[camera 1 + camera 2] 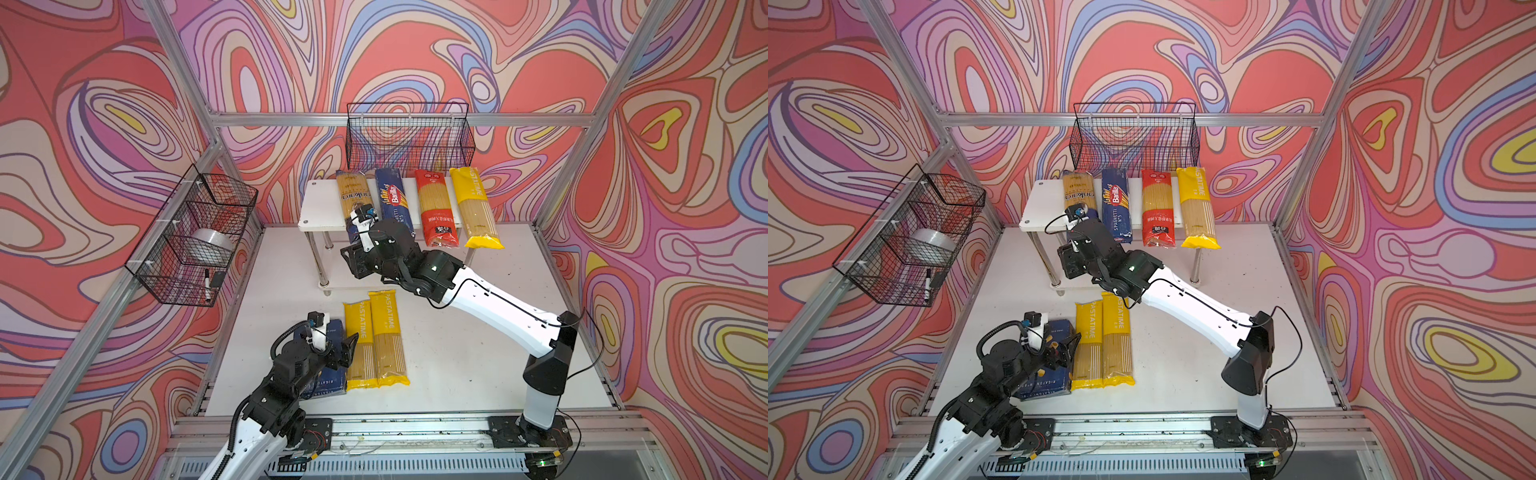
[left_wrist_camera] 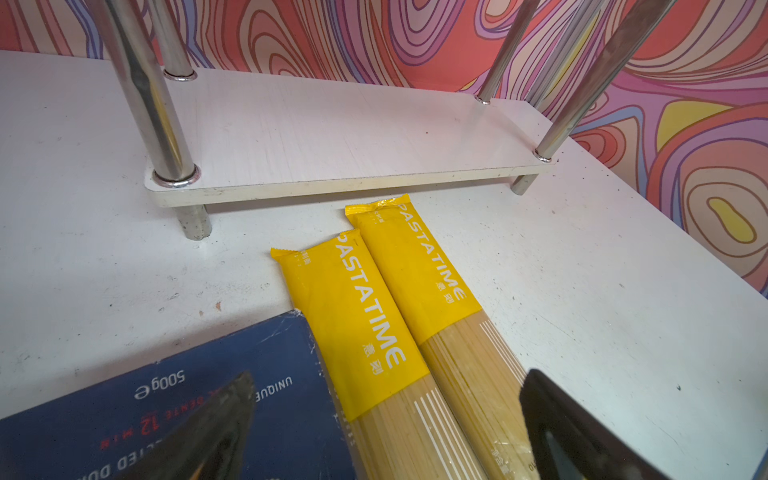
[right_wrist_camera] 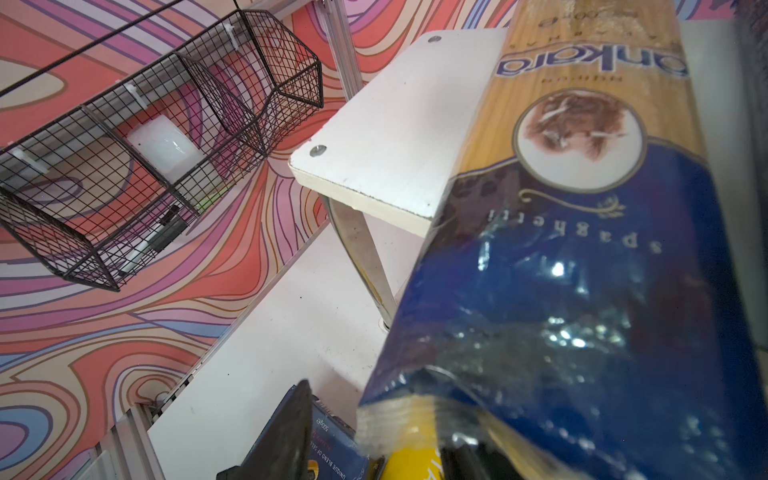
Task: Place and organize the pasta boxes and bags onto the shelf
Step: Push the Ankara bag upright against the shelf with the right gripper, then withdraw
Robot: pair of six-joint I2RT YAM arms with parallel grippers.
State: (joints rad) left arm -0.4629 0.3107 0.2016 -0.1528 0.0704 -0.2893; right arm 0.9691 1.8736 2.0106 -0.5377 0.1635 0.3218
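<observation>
Seemingly clamps right jaws on dark blue bag (image 1: 351, 195) at its near end, squaring it on the shelf (image 1: 320, 203) at left; holds left jaws spread above wide box (image 2: 270, 353), ready.

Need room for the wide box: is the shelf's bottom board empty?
Empty: the left wrist view shows the bottom board bare; both yellow bags lie on the table.

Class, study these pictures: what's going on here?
Pasta is being stocked onto a white shelf. Its top board holds a blue clear-topped bag, the long Barilla box, a red bag and a yellow bag. The right gripper is at the blue clear-topped bag's overhanging end; grip unclear. The left gripper hangs open over the wide box and two yellow bags on the table.
</observation>
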